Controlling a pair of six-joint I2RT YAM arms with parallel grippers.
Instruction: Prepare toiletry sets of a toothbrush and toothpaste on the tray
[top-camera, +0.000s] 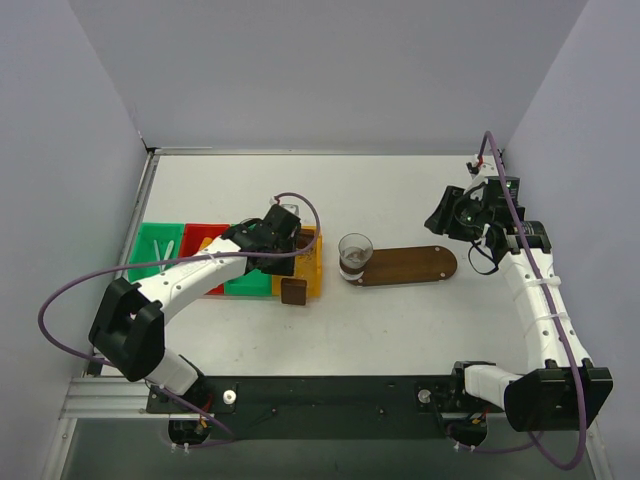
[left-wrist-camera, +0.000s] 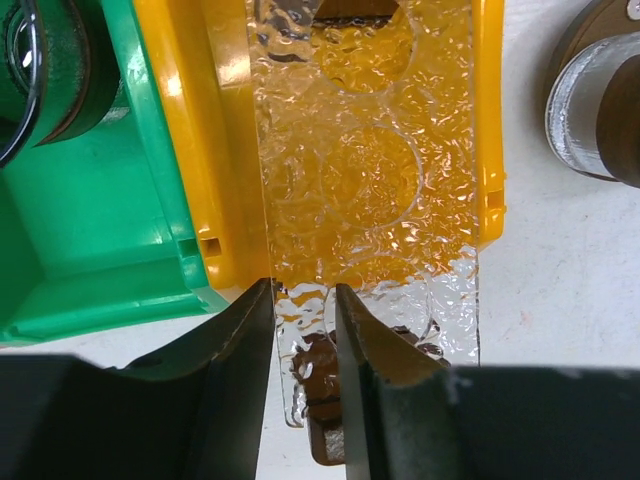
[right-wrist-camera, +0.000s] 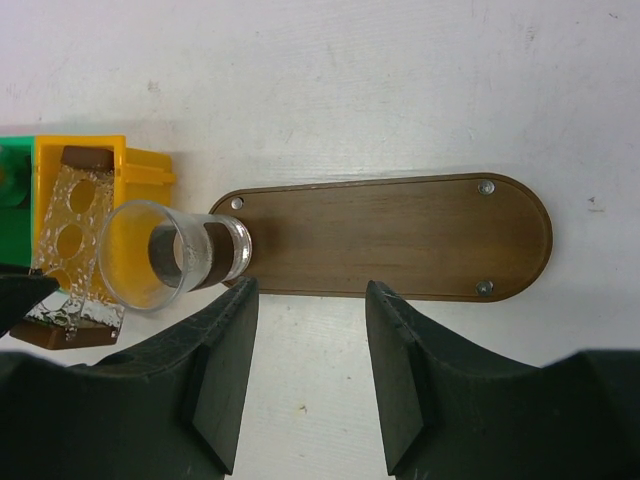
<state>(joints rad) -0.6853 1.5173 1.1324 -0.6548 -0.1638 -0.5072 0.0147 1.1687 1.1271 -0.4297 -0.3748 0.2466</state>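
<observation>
Left gripper (left-wrist-camera: 303, 305) closing on clear dimpled rack (left-wrist-camera: 370, 180) over yellow bin (left-wrist-camera: 225, 150); right gripper (right-wrist-camera: 310, 300) agape near tray (right-wrist-camera: 400, 235)

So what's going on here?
Two robot arms are mid-job. The left gripper is closing on a clear rack resting on the yellow bin. The right gripper, open, hovers at the tray, which holds only a cup so far.

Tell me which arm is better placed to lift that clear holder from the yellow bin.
Left. The left hand is closing on the clear holder at the yellow bin; the right hand hangs open over the tray.
</observation>
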